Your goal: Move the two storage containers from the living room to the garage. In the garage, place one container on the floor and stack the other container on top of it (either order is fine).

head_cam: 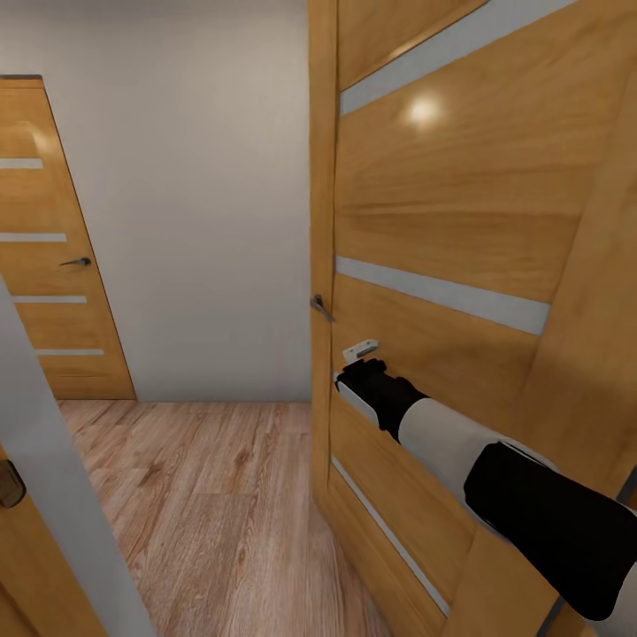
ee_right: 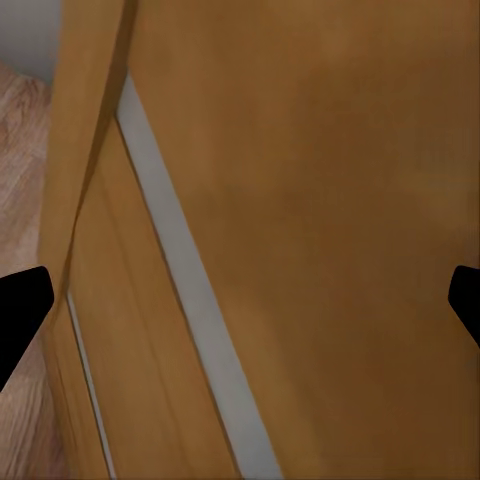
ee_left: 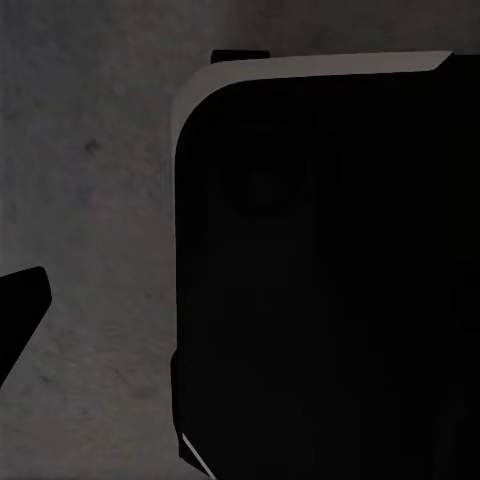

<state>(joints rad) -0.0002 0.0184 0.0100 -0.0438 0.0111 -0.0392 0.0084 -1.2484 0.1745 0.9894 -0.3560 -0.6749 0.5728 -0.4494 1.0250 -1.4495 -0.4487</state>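
Observation:
The two storage containers are out of view. My right arm reaches forward to a wooden door leaf close on the right. Its gripper is at the door's face, just below the lever handle. In the right wrist view the right gripper is open, its black fingertips wide apart with only the door panel between them. In the left wrist view one fingertip of the left gripper stands far out to the side, next to a black rounded body over a dark grey surface.
I am in a narrow hallway with a light wood plank floor and a white wall ahead. A second wooden door stands shut at the far left. A pale door edge slants across the near left corner.

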